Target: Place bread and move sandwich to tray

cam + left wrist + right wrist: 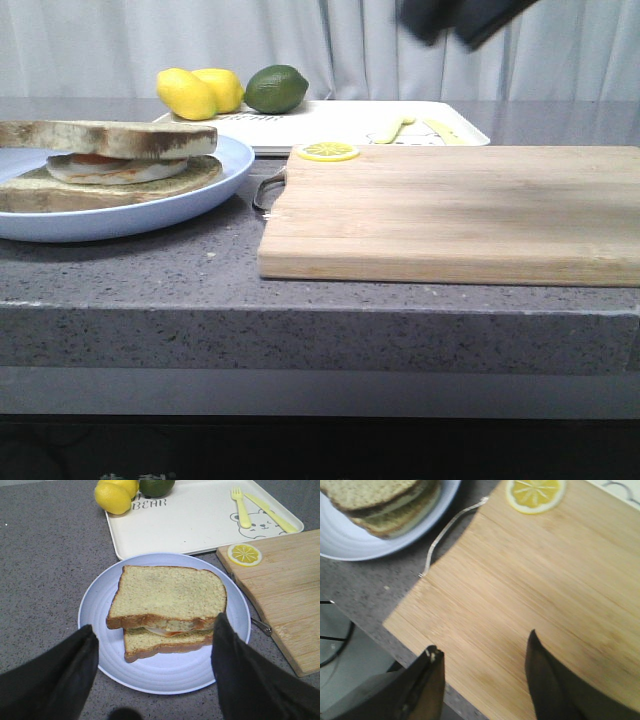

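The sandwich [165,640] [110,170] sits on a round pale-blue plate [97,610] at the table's left, with fried egg showing between two slices. The bread [167,592], a plain brown-crusted slice, lies flat on top of it. My left gripper [154,621] hovers open over the plate's near side, its fingers either side of the sandwich and touching nothing. The white tray [190,525] [340,122] lies behind the plate. My right gripper [482,641] is open and empty above the wooden cutting board [535,590]. A dark part of an arm [465,18] shows at the top of the front view.
Two lemons [198,90] and a lime [276,88] rest at the tray's left end, with a yellow fork [241,507] and knife [272,512] at its right. A lemon slice [327,151] lies on the cutting board [450,210], whose metal handle [447,532] faces the plate.
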Motion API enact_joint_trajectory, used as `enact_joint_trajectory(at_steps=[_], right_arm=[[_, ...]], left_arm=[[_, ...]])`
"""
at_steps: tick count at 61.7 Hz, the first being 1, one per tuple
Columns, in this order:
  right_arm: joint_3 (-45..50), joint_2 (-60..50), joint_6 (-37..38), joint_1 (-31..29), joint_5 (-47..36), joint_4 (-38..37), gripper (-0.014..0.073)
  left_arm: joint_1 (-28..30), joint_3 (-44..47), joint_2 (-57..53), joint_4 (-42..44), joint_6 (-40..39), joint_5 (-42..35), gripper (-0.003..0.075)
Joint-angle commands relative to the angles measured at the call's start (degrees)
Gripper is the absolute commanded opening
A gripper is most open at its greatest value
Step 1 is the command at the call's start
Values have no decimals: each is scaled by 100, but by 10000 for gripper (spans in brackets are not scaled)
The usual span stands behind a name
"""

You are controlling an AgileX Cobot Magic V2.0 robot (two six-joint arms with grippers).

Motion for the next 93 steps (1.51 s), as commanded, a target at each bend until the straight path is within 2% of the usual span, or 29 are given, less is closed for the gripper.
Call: enact_joint_trajectory(at_steps=[1,10,25,45,54,73,84,93], right_arm=[[-86,-656,212,-36,-67,-422,390],[431,-1540,212,-36,-552,-422,390],[1823,-2980,207,-36,-1469,-422,390],[3252,-4232,207,-36,-2354,-427,390],[3346,-4287,207,-36,-2302,-410,390],[3346,-4282,207,-36,-2288,-410,390],[3346,-4282,207,-36,-2288,-410,390],[3346,-4282,207,-36,-2288,-410,390]], left_arm=[[-44,-193,14,14,8,-417,480],[-44,-193,14,14,8,-417,480],[-44,-193,14,14,8,-417,480],[-44,-193,14,-94,8,-417,479],[-44,-220,14,-110,8,-227,479],[-31,-989,130,250,-31,1118,479],[-31,-1676,786,726,-116,1992,479],[59,-2018,1452,1120,-213,2222,479]])
